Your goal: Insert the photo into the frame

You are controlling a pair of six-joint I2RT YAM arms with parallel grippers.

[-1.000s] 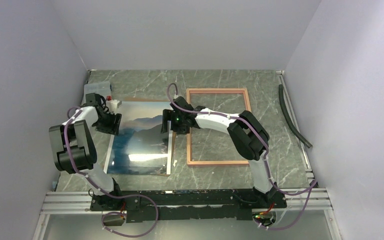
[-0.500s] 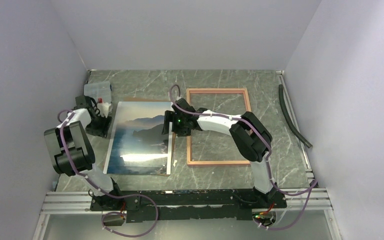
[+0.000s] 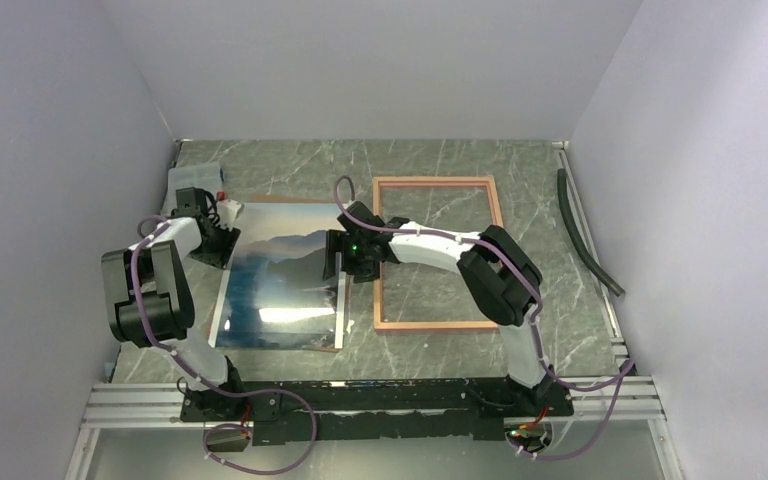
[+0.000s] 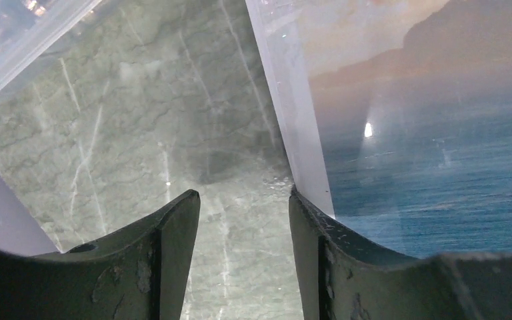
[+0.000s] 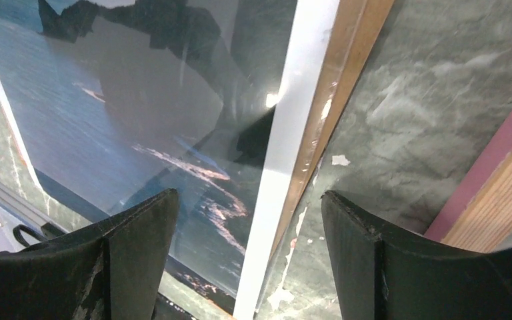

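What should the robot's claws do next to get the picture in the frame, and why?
Probably close the right claw on the photo at its right edge: the jaws stand open astride that edge, and the photo lies flat beside the frame, not yet in it.

The photo (image 3: 282, 285) is glossy paper, flashing white glare beneath the right pincer (image 5: 248, 200). Inside that pincer's gap, the backing board (image 5: 332, 100) edge looks like chipped raw fibreboard. To the right of the pincer, the frame (image 5: 500, 200) shows tan wood grain and a matt pink face. The worktop (image 4: 127, 120) is smooth, marble-patterned stone. The left pincer (image 4: 245, 197) is scuffed matt black plastic.
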